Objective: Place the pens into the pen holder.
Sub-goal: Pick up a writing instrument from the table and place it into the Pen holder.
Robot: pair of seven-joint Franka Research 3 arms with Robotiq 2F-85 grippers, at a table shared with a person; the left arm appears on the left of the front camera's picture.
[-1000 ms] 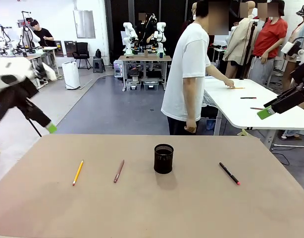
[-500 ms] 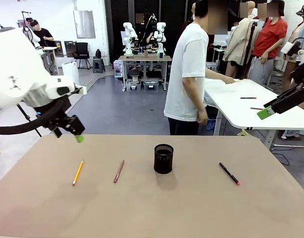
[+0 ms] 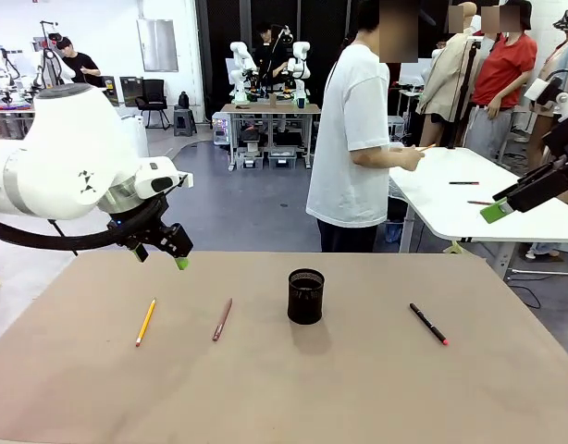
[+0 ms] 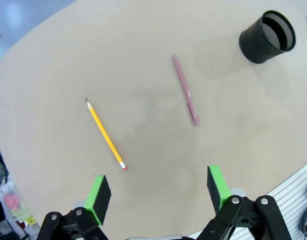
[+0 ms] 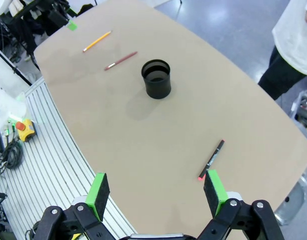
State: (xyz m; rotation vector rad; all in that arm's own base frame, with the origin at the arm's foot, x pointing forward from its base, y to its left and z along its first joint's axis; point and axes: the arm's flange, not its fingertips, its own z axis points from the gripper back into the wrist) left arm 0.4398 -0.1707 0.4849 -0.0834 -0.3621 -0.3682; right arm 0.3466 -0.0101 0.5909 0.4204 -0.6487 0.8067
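Just ahead of your left pincer [image 4: 157, 189], wide open and empty, the yellow pencil [image 4: 105, 135] lies slanted on the table below.

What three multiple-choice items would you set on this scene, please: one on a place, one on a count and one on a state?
1. In the front view, where does the black pen lie relative to the pen holder?
A) to its right
B) to its left
C) inside it

2. How many pens lie on the table?
A) two
B) three
C) four

3. How is the left gripper?
A) open, holding nothing
B) shut on a pen
C) shut on the pen holder's rim

Answers:
1 A: the black pen lies apart from the pen holder, on the picture's right.
2 B: the yellow pencil, the reddish-brown pen and the black pen all lie flat on the table.
3 A: its jaws stand wide apart above the table with nothing between them.
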